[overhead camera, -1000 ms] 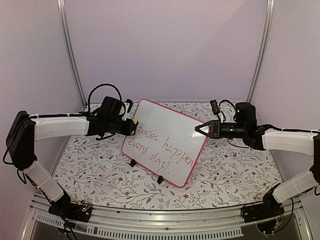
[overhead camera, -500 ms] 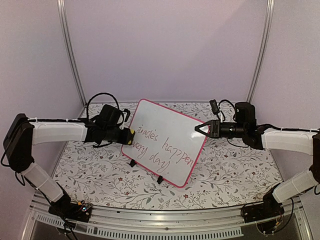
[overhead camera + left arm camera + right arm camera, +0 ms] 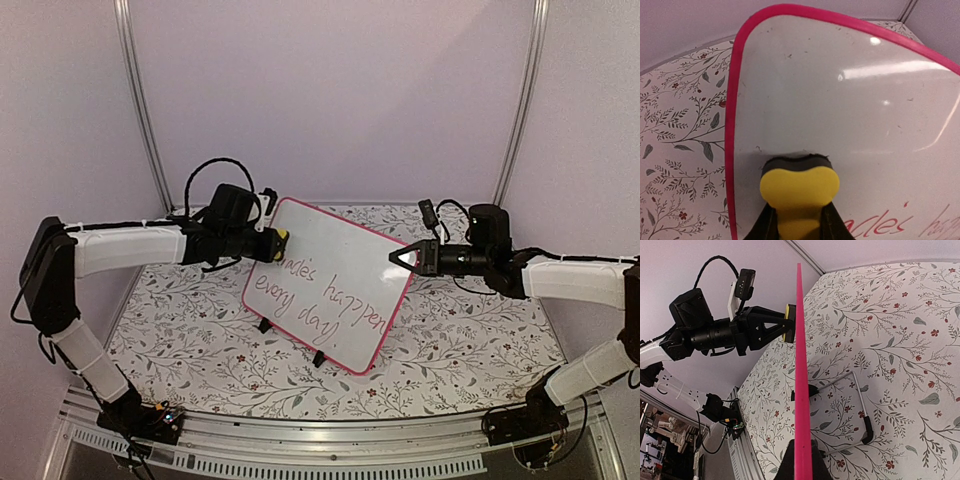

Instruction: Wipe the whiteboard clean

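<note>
Two pincers are busy. The whiteboard (image 3: 330, 290) stands on the counter (image 3: 450, 340), thin, stiff, slippery, probably light. The right pincer (image 3: 400, 258) pinches its pink edge, the best place to hold. The left pincer (image 3: 270, 243) squeezes a yellow eraser (image 3: 799, 185) against it.

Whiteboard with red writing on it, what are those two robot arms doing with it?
The right hand pinches the pink edge of the whiteboard to steady it. The left hand grips a yellow eraser and presses it on the board's upper left, just above the red writing. Most of the words are not wiped yet.
</note>
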`<state>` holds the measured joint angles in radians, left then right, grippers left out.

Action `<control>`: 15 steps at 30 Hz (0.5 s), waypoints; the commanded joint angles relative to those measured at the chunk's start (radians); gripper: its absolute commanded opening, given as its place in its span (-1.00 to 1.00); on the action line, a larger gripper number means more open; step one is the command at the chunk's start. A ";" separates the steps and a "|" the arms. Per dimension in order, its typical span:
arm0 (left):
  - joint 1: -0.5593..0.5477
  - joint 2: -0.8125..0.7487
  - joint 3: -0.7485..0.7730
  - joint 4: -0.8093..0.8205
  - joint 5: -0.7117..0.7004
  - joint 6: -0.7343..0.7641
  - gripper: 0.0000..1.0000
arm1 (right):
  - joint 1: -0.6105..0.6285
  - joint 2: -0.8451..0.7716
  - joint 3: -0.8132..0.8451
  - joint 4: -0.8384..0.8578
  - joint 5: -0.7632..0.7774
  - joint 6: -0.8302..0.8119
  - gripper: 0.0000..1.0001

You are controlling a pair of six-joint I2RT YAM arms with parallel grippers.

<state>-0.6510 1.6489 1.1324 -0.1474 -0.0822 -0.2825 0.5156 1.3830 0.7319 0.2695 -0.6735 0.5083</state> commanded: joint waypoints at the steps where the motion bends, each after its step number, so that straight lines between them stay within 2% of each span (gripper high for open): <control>1: -0.022 -0.008 -0.102 0.006 0.023 -0.031 -1.00 | 0.050 0.066 -0.054 -0.216 -0.075 -0.154 -1.00; 9: -0.036 -0.105 -0.291 0.030 0.005 -0.095 -1.00 | 0.050 0.077 -0.052 -0.208 -0.086 -0.147 -1.00; 15: -0.039 -0.123 -0.320 0.051 0.010 -0.115 -1.00 | 0.050 0.068 -0.055 -0.214 -0.083 -0.146 -1.00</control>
<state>-0.6769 1.5211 0.8288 -0.0727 -0.0822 -0.3740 0.5156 1.3933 0.7364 0.2813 -0.6868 0.5022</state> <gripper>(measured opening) 0.220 0.032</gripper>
